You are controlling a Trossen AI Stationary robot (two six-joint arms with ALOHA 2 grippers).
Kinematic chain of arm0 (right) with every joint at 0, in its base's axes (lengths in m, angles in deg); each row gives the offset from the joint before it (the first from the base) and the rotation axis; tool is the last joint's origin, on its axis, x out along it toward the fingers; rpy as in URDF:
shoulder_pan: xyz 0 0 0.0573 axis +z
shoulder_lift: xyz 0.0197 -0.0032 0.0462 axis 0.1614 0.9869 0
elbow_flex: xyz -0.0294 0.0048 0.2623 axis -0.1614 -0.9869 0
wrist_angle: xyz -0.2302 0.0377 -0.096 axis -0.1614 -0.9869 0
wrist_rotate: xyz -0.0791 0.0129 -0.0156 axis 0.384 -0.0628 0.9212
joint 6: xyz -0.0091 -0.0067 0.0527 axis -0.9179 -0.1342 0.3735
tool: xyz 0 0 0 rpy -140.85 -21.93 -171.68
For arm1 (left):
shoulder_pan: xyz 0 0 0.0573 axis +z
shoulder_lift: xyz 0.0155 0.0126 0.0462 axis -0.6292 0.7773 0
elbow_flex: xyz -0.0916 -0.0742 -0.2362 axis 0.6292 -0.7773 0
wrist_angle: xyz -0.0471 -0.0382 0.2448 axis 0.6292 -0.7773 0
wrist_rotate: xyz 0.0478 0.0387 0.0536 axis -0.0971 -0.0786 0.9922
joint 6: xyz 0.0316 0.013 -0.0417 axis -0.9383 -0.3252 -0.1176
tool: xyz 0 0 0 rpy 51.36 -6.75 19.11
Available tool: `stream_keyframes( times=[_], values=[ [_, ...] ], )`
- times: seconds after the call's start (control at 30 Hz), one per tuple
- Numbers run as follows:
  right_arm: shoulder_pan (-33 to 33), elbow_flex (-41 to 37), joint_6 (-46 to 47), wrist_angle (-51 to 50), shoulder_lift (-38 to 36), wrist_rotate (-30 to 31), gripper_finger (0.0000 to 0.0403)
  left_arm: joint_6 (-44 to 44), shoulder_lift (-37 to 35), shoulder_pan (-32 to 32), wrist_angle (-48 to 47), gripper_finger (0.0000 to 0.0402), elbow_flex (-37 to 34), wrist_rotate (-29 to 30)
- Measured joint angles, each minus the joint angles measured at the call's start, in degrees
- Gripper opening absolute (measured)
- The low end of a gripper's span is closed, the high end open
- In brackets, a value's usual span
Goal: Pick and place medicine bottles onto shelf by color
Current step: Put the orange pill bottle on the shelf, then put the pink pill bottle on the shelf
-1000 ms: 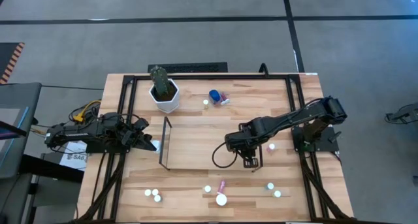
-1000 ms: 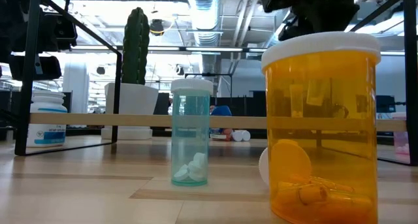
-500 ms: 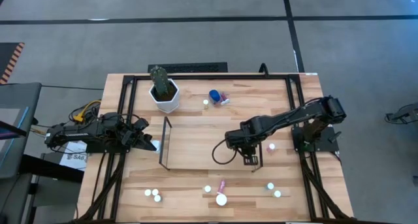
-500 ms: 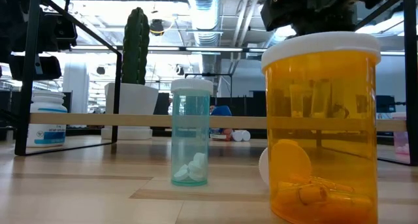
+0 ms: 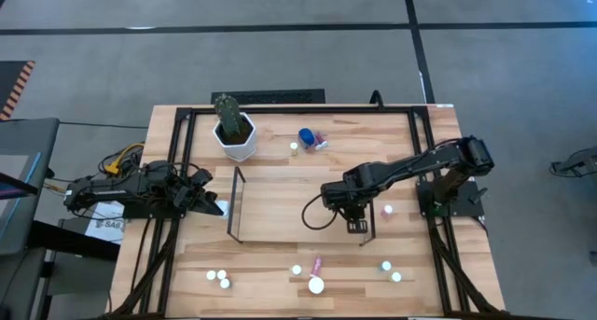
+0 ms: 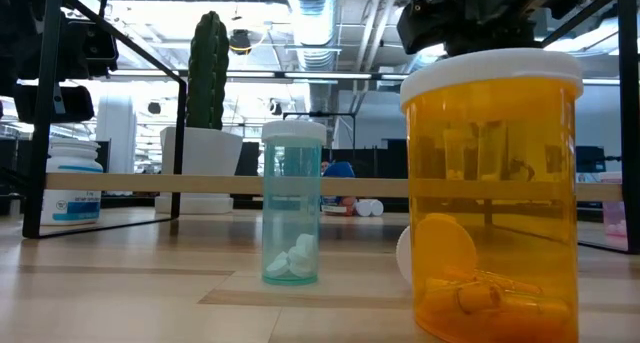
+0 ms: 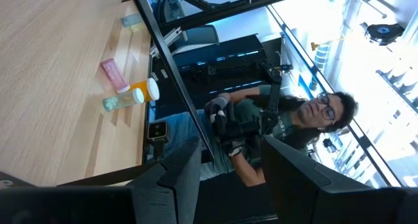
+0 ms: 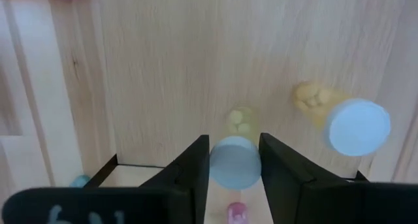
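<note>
My right gripper point(image 5: 357, 224) points down over the right end of the shelf point(image 5: 280, 203), shut on a small medicine bottle point(image 8: 240, 126) with a pale cap and yellowish contents. A second yellowish bottle point(image 8: 349, 123) stands on the shelf beside it. Other bottles stand on the table's near part point(image 5: 316, 285) and far part point(image 5: 306, 136). My left gripper point(image 7: 232, 178) waits at the table's left edge, level and open, with nothing between its fingers. The low view shows an orange bottle point(image 6: 490, 193) and a teal one point(image 6: 292, 208) up close. My right gripper has the bottle's pale cap point(image 8: 235, 164) between its two fingers, one on each side. The fingers come from above, pointing down. The bottle stays upright below them; I cannot tell whether its base rests on the shelf.
A cactus in a white pot point(image 5: 234, 132) stands at the far left. The shelf's dark-framed end panel point(image 5: 235, 203) rises at its left end. A black frame point(image 5: 298, 109) borders the table. Beyond the near edge, a person point(image 7: 274, 119) shows in the left wrist view.
My right gripper has sunk a little over the shelf's right end and shifted slightly toward the far edge, still pointing down.
</note>
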Motion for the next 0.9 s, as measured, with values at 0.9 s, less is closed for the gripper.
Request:
stream_keyframes(
  times=[0.9],
  values=[
    [-3.5,10.2,8.7,-12.7,0.1,3.9,0.0217,0.0,0.0,0.0,0.0,0.0144,0.0,0.0]
  ],
)
